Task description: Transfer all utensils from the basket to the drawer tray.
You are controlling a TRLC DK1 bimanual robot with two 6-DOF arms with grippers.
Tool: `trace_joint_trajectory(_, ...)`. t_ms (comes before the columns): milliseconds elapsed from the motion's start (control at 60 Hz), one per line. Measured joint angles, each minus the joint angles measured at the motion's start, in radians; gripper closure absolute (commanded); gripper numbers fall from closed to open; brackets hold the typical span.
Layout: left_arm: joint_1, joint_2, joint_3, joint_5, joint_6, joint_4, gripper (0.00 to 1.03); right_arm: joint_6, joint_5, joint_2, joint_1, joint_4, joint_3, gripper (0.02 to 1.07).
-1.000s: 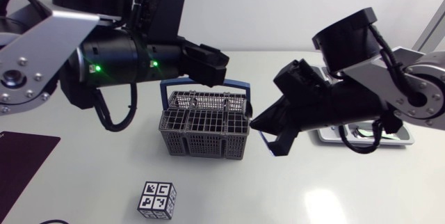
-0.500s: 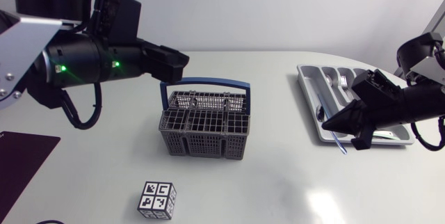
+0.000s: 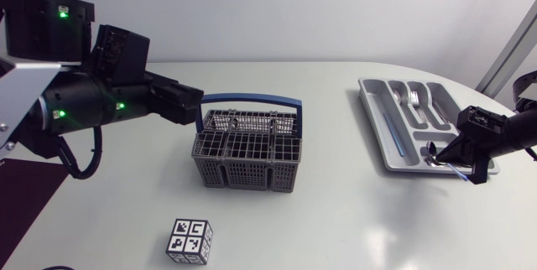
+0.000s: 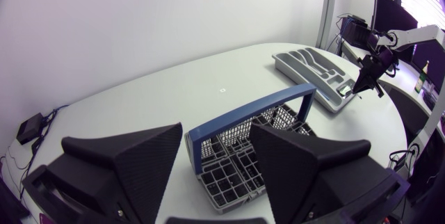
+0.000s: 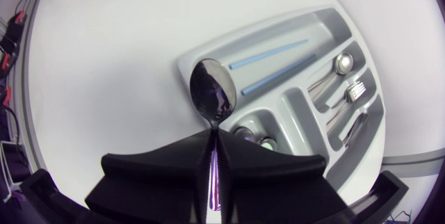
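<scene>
Spoon [image 5: 213,100] (in right hand [image 5: 213,132]) now over tray [image 3: 375,123]

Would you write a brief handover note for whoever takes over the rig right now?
Left gripper: open, empty, beside the handle of the basket.
Right gripper: shut on the handle of a spoon, with the bowl out ahead over the near corner of the drawer tray.
Done: forks and two blue sticks lie in the tray's compartments.
Left: set the spoon into a compartment. The basket cells that show look empty, but not all are visible, so check before stopping.
</scene>
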Motion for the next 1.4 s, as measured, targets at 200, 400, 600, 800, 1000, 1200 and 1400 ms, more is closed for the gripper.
trace_joint_trajectory(200, 0.000, -0.022, -0.021, -0.023, 0.008, 0.000, 0.35, -0.105, 0.101, 0.116, -0.035, 0.102, 0.078, 1.02)
trace_joint_trajectory(400, 0.000, -0.048, -0.040, -0.034, 0.019, -0.007, 0.35, -0.185, 0.185, 0.148, -0.037, 0.197, 0.088, 1.01)
trace_joint_trajectory(600, 0.000, -0.074, -0.060, -0.043, 0.021, -0.014, 0.35, -0.239, 0.256, 0.172, -0.031, 0.312, 0.047, 0.97)
trace_joint_trajectory(800, 0.000, -0.083, -0.084, -0.049, 0.023, -0.015, 0.35, -0.250, 0.269, 0.176, -0.018, 0.390, -0.018, 0.36)
trace_joint_trajectory(1000, 0.002, -0.100, -0.097, -0.049, 0.030, -0.022, 0.35, -0.240, 0.257, 0.137, -0.012, 0.417, -0.036, 0.06)
trace_joint_trajectory(1200, 0.032, -0.145, -0.131, -0.051, 0.048, -0.023, 0.33, -0.155, 0.161, -0.013, 0.021, 0.409, -0.122, 0.06)
trace_joint_trajectory(1400, 0.077, -0.222, -0.175, -0.053, 0.066, -0.027, 0.30, 0.007, 0.085, -0.194, 0.115, 0.409, -0.203, 0.06)
